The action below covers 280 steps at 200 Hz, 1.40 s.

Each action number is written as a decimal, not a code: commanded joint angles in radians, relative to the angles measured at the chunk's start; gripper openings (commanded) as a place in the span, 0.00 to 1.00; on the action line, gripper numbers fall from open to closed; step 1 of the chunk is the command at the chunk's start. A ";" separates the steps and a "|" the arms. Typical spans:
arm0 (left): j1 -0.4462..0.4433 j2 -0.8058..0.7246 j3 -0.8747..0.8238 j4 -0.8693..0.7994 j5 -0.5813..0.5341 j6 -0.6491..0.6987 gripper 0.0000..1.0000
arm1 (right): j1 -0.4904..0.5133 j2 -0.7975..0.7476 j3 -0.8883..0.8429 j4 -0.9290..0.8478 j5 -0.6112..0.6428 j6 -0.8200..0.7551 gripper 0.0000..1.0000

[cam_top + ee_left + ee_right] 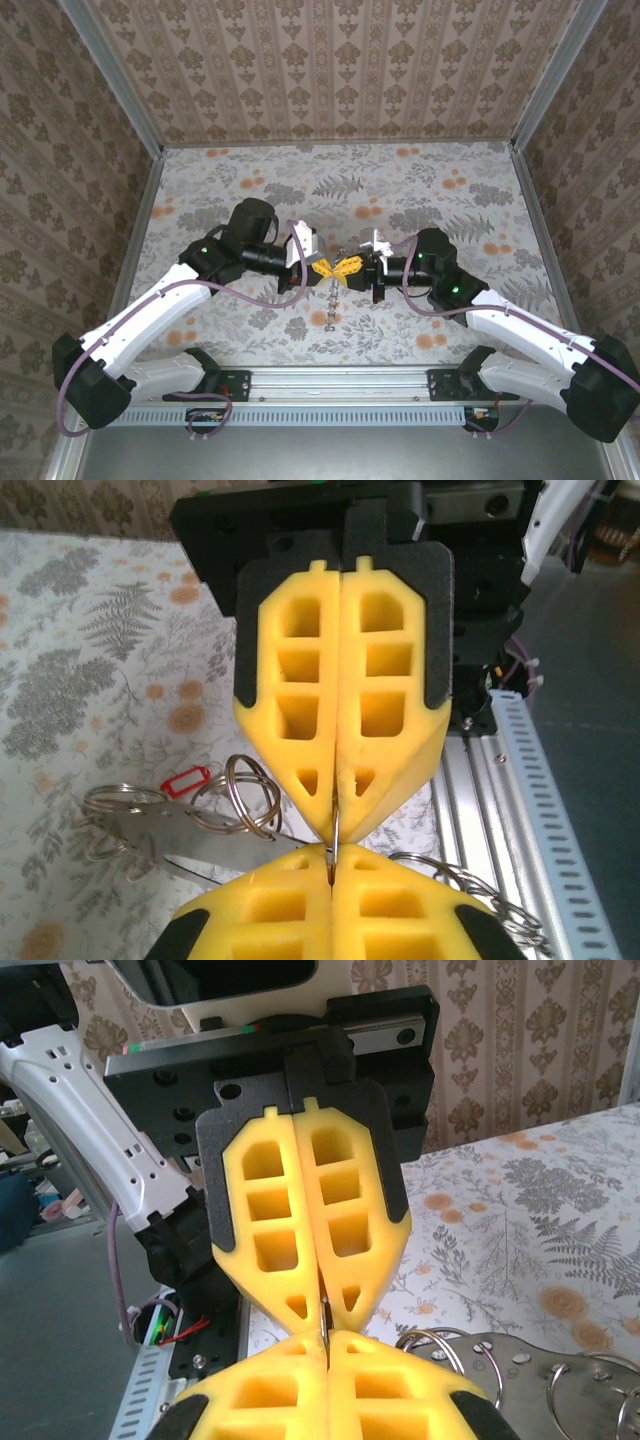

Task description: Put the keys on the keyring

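My left gripper (322, 268) and right gripper (350, 266) meet tip to tip above the middle of the table. Both are shut on the keyring (336, 838), which I see edge-on as a thin metal strip pinched between the two pairs of yellow fingers. From the right wrist, the keyring (323, 1325) runs from my right gripper (325, 1348) up into the left gripper (322, 1308). The keys show as a small red-pink tag (186, 780) above the table left of my left gripper (331, 858). The tiny key itself is too small to make out.
A flat grey metal plate (150, 835) with several loose steel rings (245, 795) is held up above the floral table beside the tag. The plate and rings (560, 1380) also show from the right wrist. More linked rings (485, 892) hang toward the aluminium rail (510, 780). Patterned walls enclose the table.
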State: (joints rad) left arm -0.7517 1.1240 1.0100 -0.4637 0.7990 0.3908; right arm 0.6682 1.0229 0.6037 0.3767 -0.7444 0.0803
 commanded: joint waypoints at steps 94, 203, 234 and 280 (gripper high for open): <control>0.008 0.000 -0.019 0.050 -0.111 -0.024 0.00 | 0.013 -0.174 0.006 -0.227 0.287 0.044 0.79; 0.065 -0.101 -0.207 0.263 -0.105 -0.216 0.00 | -0.217 0.125 0.146 -0.875 0.715 0.225 0.76; 0.076 -0.118 -0.241 0.327 -0.082 -0.228 0.00 | -0.243 0.194 0.110 -0.873 0.700 0.286 0.72; 0.086 -0.118 -0.247 0.362 -0.042 -0.242 0.00 | -0.315 0.236 0.077 -0.792 0.612 0.333 0.59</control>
State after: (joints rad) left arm -0.6724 1.0271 0.7658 -0.1726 0.7036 0.1772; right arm 0.3756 1.2293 0.6849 -0.4442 -0.0750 0.3691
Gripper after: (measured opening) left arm 0.045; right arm 0.621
